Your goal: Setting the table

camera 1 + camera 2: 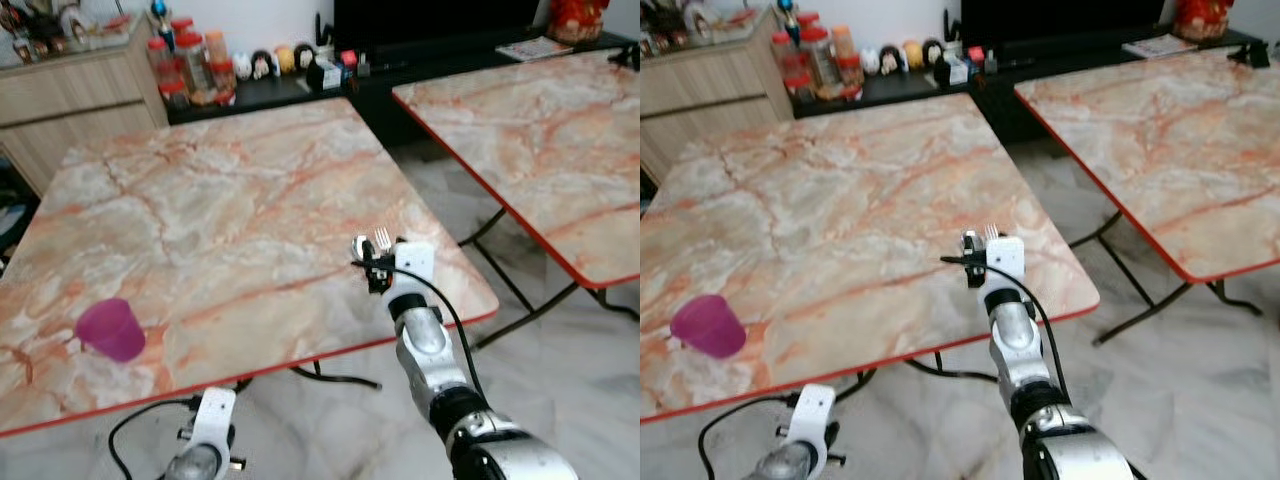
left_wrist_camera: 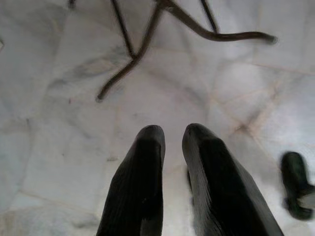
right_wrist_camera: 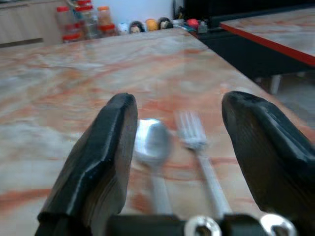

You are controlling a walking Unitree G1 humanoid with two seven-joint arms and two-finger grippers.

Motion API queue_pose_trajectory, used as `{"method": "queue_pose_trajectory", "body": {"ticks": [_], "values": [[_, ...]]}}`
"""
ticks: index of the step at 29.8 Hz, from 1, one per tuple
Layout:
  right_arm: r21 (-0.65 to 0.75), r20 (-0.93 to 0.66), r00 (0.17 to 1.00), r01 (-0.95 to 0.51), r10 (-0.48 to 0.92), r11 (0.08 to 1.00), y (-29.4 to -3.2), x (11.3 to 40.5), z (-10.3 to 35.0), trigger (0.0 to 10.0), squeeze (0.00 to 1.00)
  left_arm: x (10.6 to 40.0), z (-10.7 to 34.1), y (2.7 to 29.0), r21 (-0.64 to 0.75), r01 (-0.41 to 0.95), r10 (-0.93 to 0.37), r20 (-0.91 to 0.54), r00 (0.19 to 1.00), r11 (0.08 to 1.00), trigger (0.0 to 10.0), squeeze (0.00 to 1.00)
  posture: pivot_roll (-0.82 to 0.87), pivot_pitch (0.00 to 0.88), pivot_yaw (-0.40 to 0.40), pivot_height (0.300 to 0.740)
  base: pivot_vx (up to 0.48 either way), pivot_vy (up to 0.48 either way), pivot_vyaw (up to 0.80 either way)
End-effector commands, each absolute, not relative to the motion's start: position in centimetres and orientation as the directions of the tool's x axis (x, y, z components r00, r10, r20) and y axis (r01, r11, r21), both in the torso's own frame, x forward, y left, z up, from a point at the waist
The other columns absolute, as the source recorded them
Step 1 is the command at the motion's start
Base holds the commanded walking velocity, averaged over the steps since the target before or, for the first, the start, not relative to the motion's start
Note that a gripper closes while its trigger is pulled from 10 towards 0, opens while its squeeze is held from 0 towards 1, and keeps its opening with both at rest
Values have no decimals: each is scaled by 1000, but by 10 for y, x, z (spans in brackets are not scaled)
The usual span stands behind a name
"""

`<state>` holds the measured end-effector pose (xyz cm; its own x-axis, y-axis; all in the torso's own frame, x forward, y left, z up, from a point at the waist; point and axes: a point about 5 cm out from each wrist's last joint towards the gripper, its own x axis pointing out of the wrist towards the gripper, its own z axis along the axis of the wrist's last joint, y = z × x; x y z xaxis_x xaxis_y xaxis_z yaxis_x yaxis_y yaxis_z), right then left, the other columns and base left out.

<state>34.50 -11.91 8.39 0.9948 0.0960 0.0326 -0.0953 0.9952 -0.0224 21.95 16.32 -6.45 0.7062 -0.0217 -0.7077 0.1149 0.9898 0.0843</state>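
A metal fork and a metal spoon lie side by side beyond the fingers of my right hand, on the marbled pink-and-grey top of the table near its right front corner. The fingers stand wide apart, touching neither the fork nor the spoon, and the two pieces rest on the table. The fork's tines show pale and thin past my white wrist. A purple plastic cup, round and tapering, stands on the same table near its front edge, well off to my left; I cannot see what is in it. My left hand hangs below the table edge over the pale marble floor, its two ribbed black fingers almost closed and holding nothing. A second marbled table with a red rim stands to the right.
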Motion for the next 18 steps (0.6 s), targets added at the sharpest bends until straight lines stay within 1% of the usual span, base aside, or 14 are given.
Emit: {"method": "queue_pose_trajectory", "body": {"ticks": [1, 14, 18], "values": [[-16, 44, 995, -94, 95, 995, -117, 347, 87, 10000, 0, 219, -65, 165, 90, 115, -16, -715, 699, 989, 10000, 0, -52, 0, 73, 740, 259, 0, 0], [-13, 28, 994, -107, 108, 994, -115, 345, 84, 10000, 0, 219, -65, 166, 92, 114, -14, -713, 701, 989, 10000, 0, -51, 0, 77, 740, 256, 0, 0], [-14, 23, 993, -115, 115, 993, -114, 345, 83, 10000, 0, 219, -65, 166, 88, 110, -15, -710, 704, 990, 10000, 0, -53, 0, 78, 740, 0, 0, 0]]}}
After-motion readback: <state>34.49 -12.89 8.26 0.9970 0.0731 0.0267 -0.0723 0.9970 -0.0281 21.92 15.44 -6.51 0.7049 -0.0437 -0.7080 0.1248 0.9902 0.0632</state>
